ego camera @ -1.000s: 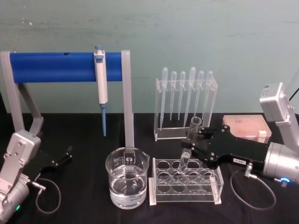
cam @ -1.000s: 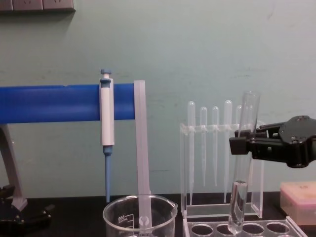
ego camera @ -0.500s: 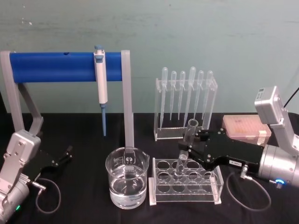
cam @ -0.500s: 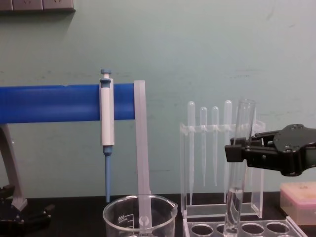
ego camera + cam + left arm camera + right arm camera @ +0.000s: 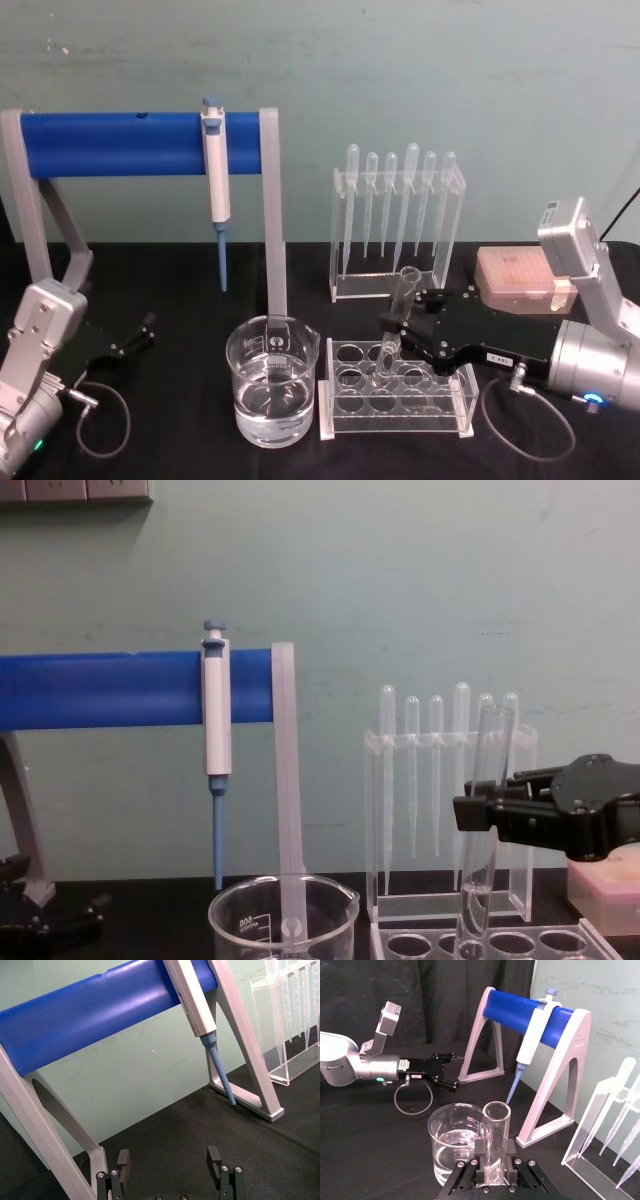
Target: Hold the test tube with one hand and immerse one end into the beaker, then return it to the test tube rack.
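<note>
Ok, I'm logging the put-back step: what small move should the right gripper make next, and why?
Probably keep lowering a little, then open. The black two-fingered right gripper is shut on the clear glass test tube, whose rounded bottom has entered a hole of the clear rack with round holes, nearly upright. How deep it sits is unclear.
</note>
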You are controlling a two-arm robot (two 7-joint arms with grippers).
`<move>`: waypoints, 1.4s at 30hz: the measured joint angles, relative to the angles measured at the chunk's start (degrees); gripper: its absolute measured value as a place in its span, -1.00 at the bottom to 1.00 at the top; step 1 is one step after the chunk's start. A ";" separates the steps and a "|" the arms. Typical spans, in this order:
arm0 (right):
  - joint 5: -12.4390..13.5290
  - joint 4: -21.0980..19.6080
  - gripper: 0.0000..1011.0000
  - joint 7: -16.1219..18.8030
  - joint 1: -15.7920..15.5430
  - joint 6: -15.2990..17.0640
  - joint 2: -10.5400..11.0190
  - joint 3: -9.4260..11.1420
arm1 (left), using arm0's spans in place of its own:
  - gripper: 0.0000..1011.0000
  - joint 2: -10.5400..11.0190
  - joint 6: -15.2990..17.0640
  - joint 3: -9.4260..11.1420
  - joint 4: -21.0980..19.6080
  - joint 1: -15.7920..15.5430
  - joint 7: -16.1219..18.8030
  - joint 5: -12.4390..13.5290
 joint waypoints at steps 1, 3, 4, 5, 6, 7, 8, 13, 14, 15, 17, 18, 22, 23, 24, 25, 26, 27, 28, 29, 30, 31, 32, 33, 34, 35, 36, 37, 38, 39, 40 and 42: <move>-0.05 0.08 -0.53 0.02 -0.02 -0.02 -0.05 -0.02 | 0.98 0.00 0.00 0.00 0.00 0.00 0.00 0.00; -0.24 0.36 -0.53 0.06 -0.06 -0.10 -0.17 -0.07 | 0.98 0.00 0.00 0.00 0.00 0.00 0.00 0.00; -0.31 0.43 -0.53 0.06 -0.07 -0.11 -0.19 -0.07 | 0.98 0.00 0.00 0.00 0.00 0.00 0.00 0.00; -0.34 0.50 -0.53 0.07 -0.09 -0.12 -0.20 -0.07 | 0.98 0.00 0.00 0.00 0.00 0.00 0.00 0.00; -0.37 0.57 -0.53 0.08 -0.11 -0.14 -0.21 -0.08 | 0.98 0.00 0.00 0.00 0.00 0.00 0.00 0.00; -0.42 0.71 -0.53 0.08 -0.19 -0.20 -0.26 -0.07 | 0.98 0.00 0.00 0.00 0.00 0.00 0.00 0.00; -0.46 0.78 -0.53 0.09 -0.24 -0.23 -0.29 -0.07 | 0.98 0.00 0.00 0.00 0.00 0.00 0.00 0.00; -0.69 1.40 -0.53 0.25 -0.53 -0.58 -0.52 -0.04 | 0.98 0.00 0.00 0.00 0.00 0.00 0.00 0.00; -0.72 1.51 -0.53 0.32 -0.55 -0.66 -0.57 -0.04 | 0.98 0.00 0.00 0.00 0.00 0.00 0.00 0.00; -0.76 1.69 -0.53 0.39 -0.56 -0.75 -0.64 -0.04 | 0.98 0.00 0.00 0.00 0.00 0.00 0.00 0.00; -0.84 1.94 -0.53 0.43 -0.65 -0.88 -0.77 -0.06 | 0.98 0.00 0.00 0.00 0.00 0.00 0.00 0.00; -0.87 1.97 -0.53 0.43 -0.70 -0.91 -0.81 -0.06 | 0.98 0.00 0.00 0.00 0.00 0.00 0.00 0.00; -1.33 2.25 -0.53 0.39 -1.09 -1.08 -1.15 -0.18 | 0.98 0.00 0.00 0.00 0.00 0.00 0.00 0.00; -1.33 2.25 -0.53 0.39 -1.09 -1.08 -1.15 -0.18 | 0.98 0.00 0.00 0.00 0.00 0.00 0.00 0.00; -1.48 2.28 -0.53 0.32 -1.14 -1.08 -1.24 -0.23 | 0.98 0.00 0.00 0.00 0.00 0.00 0.00 0.00; -1.58 2.28 -0.53 0.24 -1.18 -1.09 -1.27 -0.27 | 0.98 0.00 0.00 0.00 0.00 0.00 0.00 0.00; -1.73 2.29 -0.53 0.19 -1.28 -1.09 -1.31 -0.31 | 0.98 0.00 0.00 0.00 0.00 0.00 0.00 0.00; -1.79 2.29 -0.53 0.16 -1.33 -1.09 -1.33 -0.32 | 0.98 0.00 0.00 0.00 0.00 0.00 0.00 0.00; -1.86 2.30 -0.53 0.14 -1.38 -1.09 -1.37 -0.33 | 0.98 0.00 0.00 0.00 0.00 0.00 0.00 0.00; -1.92 2.32 -0.53 0.11 -1.43 -1.09 -1.41 -0.34 | 0.98 0.00 0.00 0.00 0.00 0.00 0.00 0.00; -2.02 2.32 -0.53 0.05 -1.55 -1.08 -1.45 -0.35 | 0.98 0.00 0.00 0.00 0.00 0.00 0.00 0.00; -2.07 2.33 -0.53 0.01 -1.63 -1.09 -1.49 -0.35 | 0.98 0.00 0.00 0.00 0.00 0.00 0.00 0.00; -2.12 2.34 -0.53 -0.05 -1.70 -1.08 -1.53 -0.35 | 0.98 0.00 0.00 0.00 0.00 0.00 0.00 0.00; -2.18 2.36 -0.53 -0.24 -1.82 -1.07 -1.61 -0.36 | 0.98 0.00 0.00 0.00 0.00 0.00 0.00 0.00; -2.20 2.36 -0.53 -0.26 -1.87 -1.05 -1.64 -0.36 | 0.98 0.00 0.00 0.00 0.00 0.00 0.00 0.00; -2.22 2.38 -0.53 -0.28 -1.93 -1.05 -1.66 -0.36 | 0.98 0.00 0.00 0.00 0.00 0.00 0.00 0.00; -2.24 2.41 -0.53 -0.30 -2.06 -1.05 -1.69 -0.34 | 0.98 0.00 0.00 0.00 0.00 0.00 0.00 0.00; -2.26 2.42 -0.53 -0.31 -2.13 -1.05 -1.70 -0.33 | 0.98 0.00 0.00 0.00 0.00 0.00 0.00 0.00; -2.28 2.44 -0.53 -0.32 -2.20 -1.06 -1.72 -0.31 | 0.98 0.00 0.00 0.00 0.00 0.00 0.00 0.00; -2.34 2.50 -0.53 -0.35 -2.33 -1.09 -1.78 -0.27 | 0.98 0.00 0.00 0.00 0.00 0.00 0.00 0.00; -2.35 2.54 -0.53 -0.36 -2.39 -1.11 -1.81 -0.23 | 0.98 0.00 0.00 0.00 0.00 0.00 0.00 0.00; -2.40 2.62 -0.53 -0.40 -2.51 -1.20 -1.85 -0.16 | 0.98 0.00 0.00 0.00 0.00 0.00 0.00 0.00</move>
